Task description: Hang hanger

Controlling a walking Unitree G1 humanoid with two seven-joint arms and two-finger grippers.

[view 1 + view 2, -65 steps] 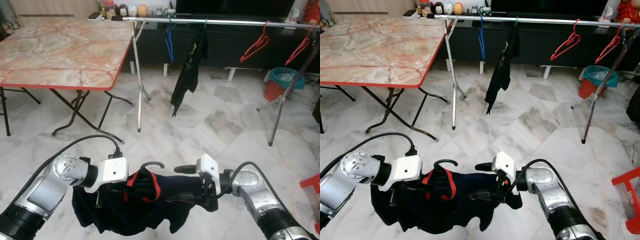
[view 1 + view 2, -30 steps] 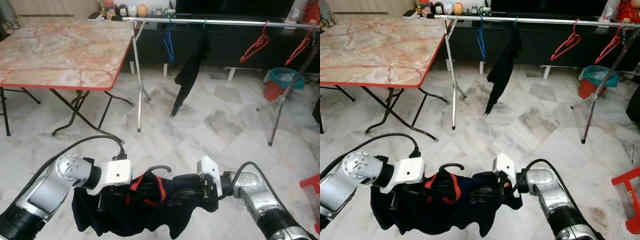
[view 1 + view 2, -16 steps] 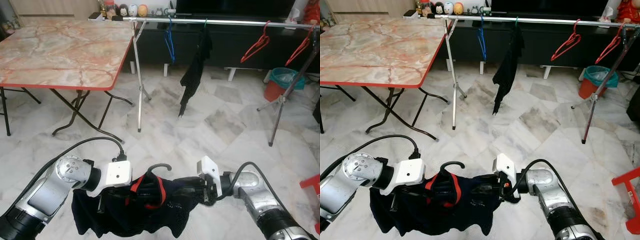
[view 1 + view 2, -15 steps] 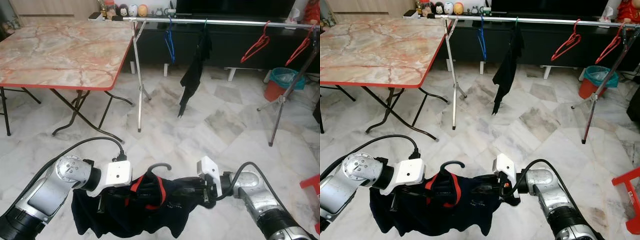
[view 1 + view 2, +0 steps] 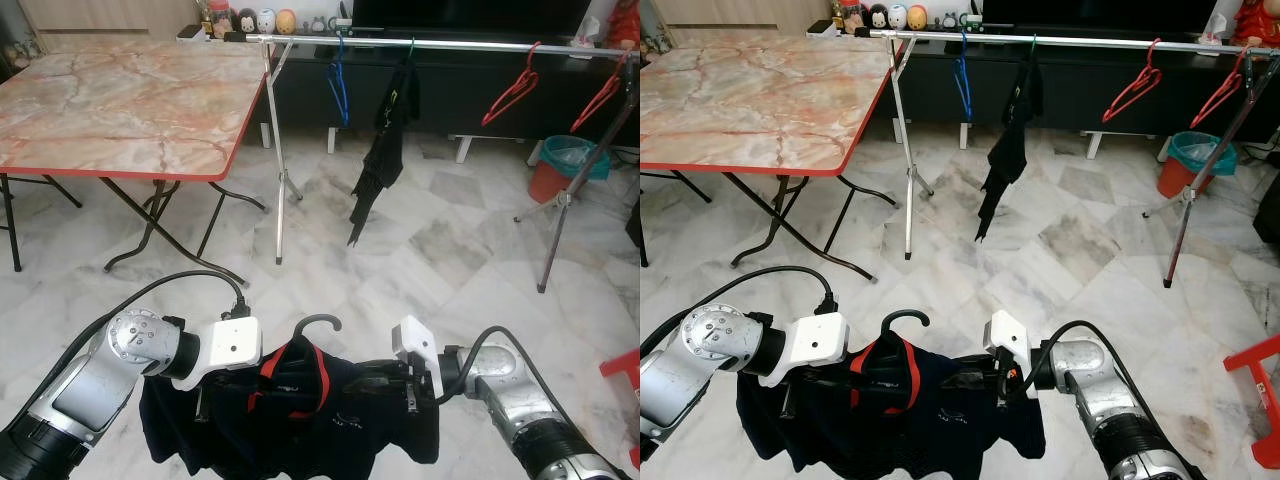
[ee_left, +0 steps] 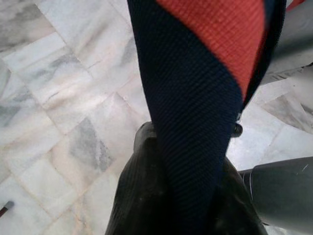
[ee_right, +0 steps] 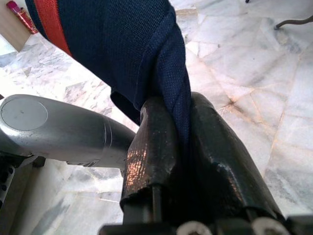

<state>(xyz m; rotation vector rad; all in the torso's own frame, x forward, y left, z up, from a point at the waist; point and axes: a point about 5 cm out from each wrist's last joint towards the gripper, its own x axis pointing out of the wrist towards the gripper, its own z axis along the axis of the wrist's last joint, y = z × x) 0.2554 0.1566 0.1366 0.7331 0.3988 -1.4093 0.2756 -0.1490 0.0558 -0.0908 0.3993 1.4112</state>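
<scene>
A dark navy shirt [image 5: 300,415] with a red collar hangs on a black hanger whose hook [image 5: 318,322] sticks up between my arms, low in front of me. My left gripper [image 5: 232,388] is shut on the shirt's left shoulder; the left wrist view has the navy and red cloth [image 6: 195,122] pinched between its fingers [image 6: 139,196]. My right gripper [image 5: 374,384] is shut on the right shoulder, with cloth [image 7: 166,73] squeezed between its fingers [image 7: 151,147]. The silver clothes rail [image 5: 450,43] stands well ahead across the room.
On the rail hang a blue hanger [image 5: 340,85], a black garment [image 5: 385,140] and two red hangers [image 5: 510,90]. A marble-topped folding table [image 5: 120,100] stands on the left. A red bin [image 5: 560,165] and a red stool [image 5: 625,370] are on the right. Marble floor lies between.
The shirt is now pulled wider and flatter between my grippers and the hanger hook stands higher. The black garment on the rail has swung.
</scene>
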